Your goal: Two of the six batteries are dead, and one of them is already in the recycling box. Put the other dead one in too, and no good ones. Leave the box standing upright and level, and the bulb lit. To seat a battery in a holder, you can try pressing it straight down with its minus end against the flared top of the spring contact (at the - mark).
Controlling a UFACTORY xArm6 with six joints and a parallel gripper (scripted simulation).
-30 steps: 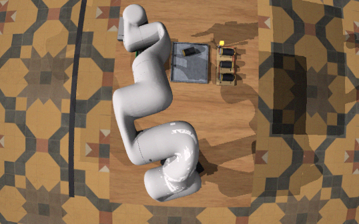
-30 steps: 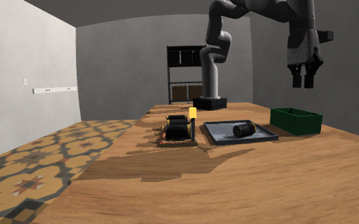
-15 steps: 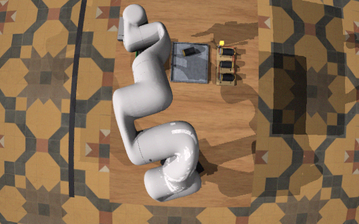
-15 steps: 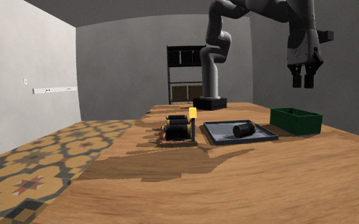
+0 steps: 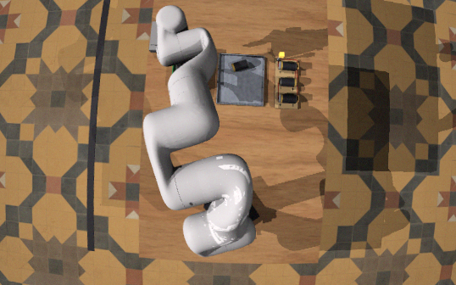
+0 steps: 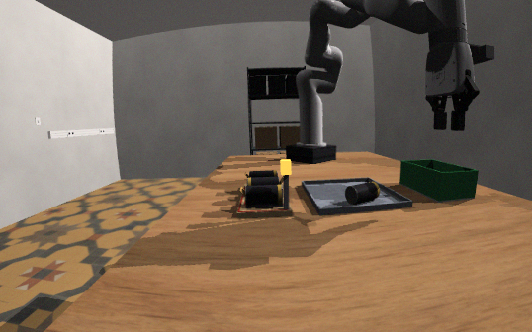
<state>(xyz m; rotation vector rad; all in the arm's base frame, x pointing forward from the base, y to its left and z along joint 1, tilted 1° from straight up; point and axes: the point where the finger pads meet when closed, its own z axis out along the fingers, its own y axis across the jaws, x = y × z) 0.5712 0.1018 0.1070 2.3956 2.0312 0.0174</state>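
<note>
The jaws (image 6: 449, 120) were partly spread, with a small gap between them, and they pinched nothing. They hung high in the air, pointing down, above the green box (image 6: 438, 178). The box stood upright on the wooden surface (image 6: 317, 277).

Next to the box lay a flat gray tray (image 6: 397, 200). One black battery (image 6: 362, 192) lay on its side in the tray, with a yellow band at one end. Past the tray sat the holder board (image 6: 263, 211) with three black batteries (image 5: 288, 82) in a row. A yellow bulb (image 6: 285, 167) stood at the board's corner.

No writing could be read on anything.
</note>
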